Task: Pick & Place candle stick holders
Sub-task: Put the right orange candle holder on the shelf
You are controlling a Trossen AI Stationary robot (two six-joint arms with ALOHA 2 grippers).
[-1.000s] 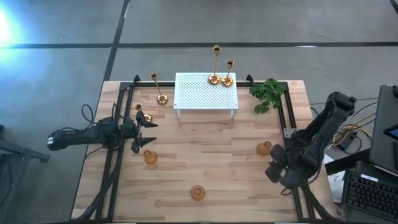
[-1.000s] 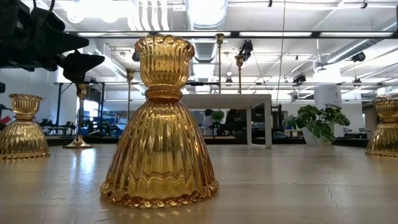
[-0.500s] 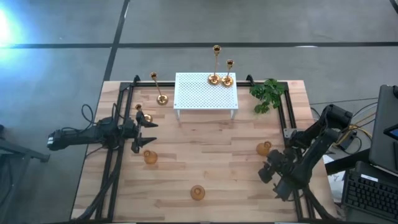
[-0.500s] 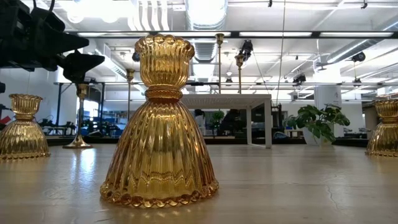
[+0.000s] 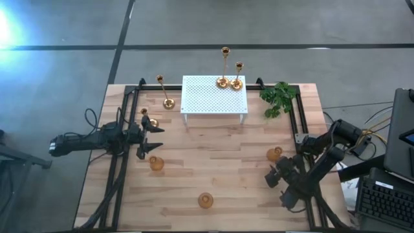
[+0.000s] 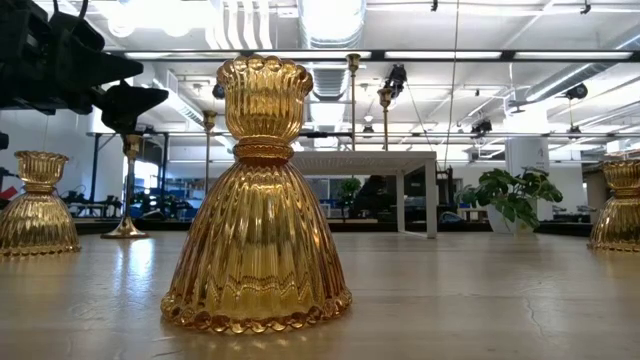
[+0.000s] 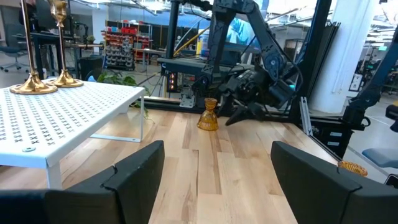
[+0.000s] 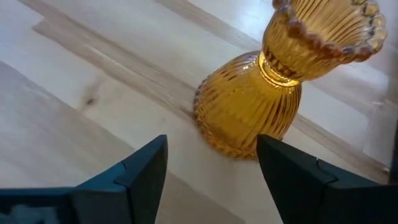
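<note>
Amber ribbed glass fills our right wrist view: a squat candle stick holder (image 8: 278, 81) stands upright just ahead of our right pincer (image 8: 211, 168), whose fingers are spread and empty. From above, that pincer (image 5: 275, 176) sits near the table's (image 5: 213, 162) four o'clock edge, beside the holder (image 5: 274, 154). Our left pincer (image 5: 150, 137) waits released at nine o'clock. Two tall holders (image 5: 224, 65) stand on the white stand (image 5: 213, 97) at twelve o'clock.
</note>
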